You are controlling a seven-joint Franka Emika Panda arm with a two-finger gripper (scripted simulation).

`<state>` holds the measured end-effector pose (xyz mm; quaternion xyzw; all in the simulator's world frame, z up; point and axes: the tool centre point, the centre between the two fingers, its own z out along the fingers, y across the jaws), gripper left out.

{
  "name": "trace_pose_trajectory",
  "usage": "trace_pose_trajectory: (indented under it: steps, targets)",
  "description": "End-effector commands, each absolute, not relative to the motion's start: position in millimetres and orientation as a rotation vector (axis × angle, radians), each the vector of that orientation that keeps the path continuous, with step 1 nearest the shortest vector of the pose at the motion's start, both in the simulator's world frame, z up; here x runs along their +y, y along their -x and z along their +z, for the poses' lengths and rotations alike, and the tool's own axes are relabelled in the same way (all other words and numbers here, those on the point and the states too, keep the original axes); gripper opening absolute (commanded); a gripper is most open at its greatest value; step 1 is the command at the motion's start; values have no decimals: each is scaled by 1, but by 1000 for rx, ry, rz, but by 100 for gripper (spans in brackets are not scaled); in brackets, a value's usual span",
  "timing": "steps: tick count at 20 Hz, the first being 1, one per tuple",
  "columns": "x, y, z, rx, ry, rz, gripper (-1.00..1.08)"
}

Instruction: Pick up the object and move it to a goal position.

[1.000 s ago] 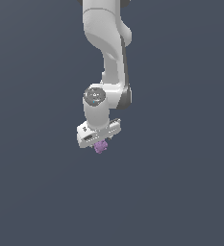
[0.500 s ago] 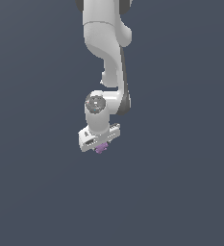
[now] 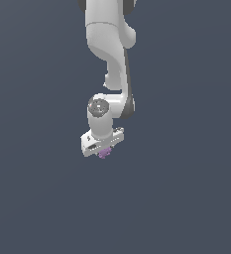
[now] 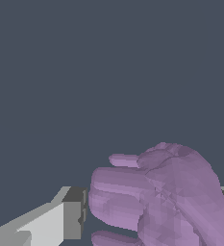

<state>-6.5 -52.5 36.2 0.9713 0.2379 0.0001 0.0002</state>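
The object (image 3: 105,154) is a small lumpy lilac thing that peeks out just under the white hand in the exterior view. In the wrist view the object (image 4: 164,197) fills the space between the two fingers, its knobby lobes pointing toward one grey-tipped finger (image 4: 73,212). The other finger shows only as a sliver at the frame edge. My gripper (image 3: 103,149) points downward near the middle of the exterior view and is shut on the object. In the wrist view the gripper (image 4: 152,214) has both pads against the object's sides.
The white arm (image 3: 109,44) comes down from the top of the exterior view. Around and below it there is only a plain dark blue-grey surface (image 3: 186,198), with no other objects or edges in view.
The hand has shifted slightly downward over the last second, and the wrist has sunk a little. The gripper has newly closed on the object.
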Motion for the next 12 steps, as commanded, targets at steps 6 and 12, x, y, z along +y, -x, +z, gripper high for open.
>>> trace_pose_trajectory:
  steps: [6, 12]
  targets:
    - [-49, 2, 45, 724, -3047, 26, -100]
    - [-38, -10, 71, 657, -3032, 98, -100]
